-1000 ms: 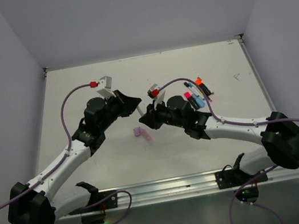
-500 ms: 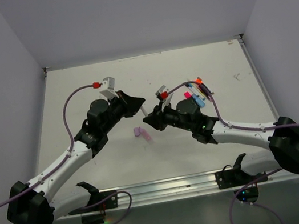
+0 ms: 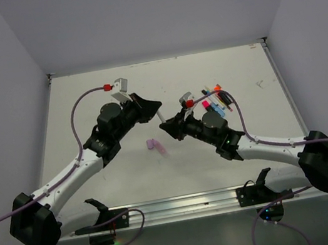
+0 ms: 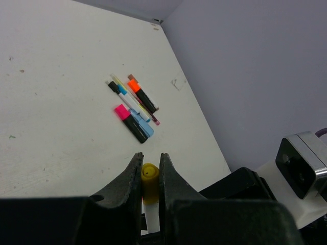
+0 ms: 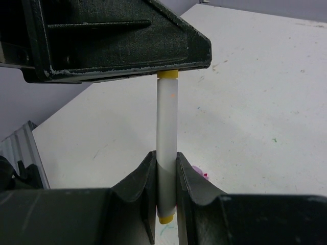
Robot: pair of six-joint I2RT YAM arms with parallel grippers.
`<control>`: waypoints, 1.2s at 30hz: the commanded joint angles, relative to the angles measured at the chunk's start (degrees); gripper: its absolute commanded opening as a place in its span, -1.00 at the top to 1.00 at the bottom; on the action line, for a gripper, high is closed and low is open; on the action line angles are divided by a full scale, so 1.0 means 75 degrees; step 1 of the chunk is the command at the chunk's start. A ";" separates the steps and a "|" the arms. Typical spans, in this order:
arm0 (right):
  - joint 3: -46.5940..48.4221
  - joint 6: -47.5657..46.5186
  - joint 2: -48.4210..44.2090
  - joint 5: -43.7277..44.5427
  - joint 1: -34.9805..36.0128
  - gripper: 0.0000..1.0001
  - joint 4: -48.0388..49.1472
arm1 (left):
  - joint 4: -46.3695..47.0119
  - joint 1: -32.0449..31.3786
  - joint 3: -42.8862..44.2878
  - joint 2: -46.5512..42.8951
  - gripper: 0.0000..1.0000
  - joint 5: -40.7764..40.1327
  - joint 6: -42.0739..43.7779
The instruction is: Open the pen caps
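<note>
A white pen (image 5: 166, 122) hangs in the air between the two arms, above the table. My left gripper (image 4: 149, 166) is shut on its yellow pen cap (image 4: 149, 173), which still sits on the barrel. My right gripper (image 5: 166, 168) is shut on the barrel's lower part, with a yellow end stub (image 5: 166, 218) showing below the fingers. From above, the left gripper (image 3: 154, 107) and right gripper (image 3: 168, 127) meet tip to tip over the table's middle. Other capped pens lie in a cluster (image 3: 216, 102), among them a pink cap (image 4: 121, 112) and an orange cap (image 4: 134, 84).
A lilac highlighter piece (image 3: 156, 145) lies on the white table (image 3: 84, 105) just below the grippers and shows as a lilac shape (image 5: 198, 172) beside the right fingers. Grey walls close the table in at the back and both sides.
Both arms have shifted a little to the right and towards the back, carrying the white pen between them. Both grips remain on it.
</note>
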 commanded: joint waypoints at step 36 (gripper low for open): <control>0.1454 0.1219 0.2262 0.0482 -0.0898 1.00 -0.5164 | -0.1322 -0.0012 0.0126 0.3004 0.88 0.0282 -0.0616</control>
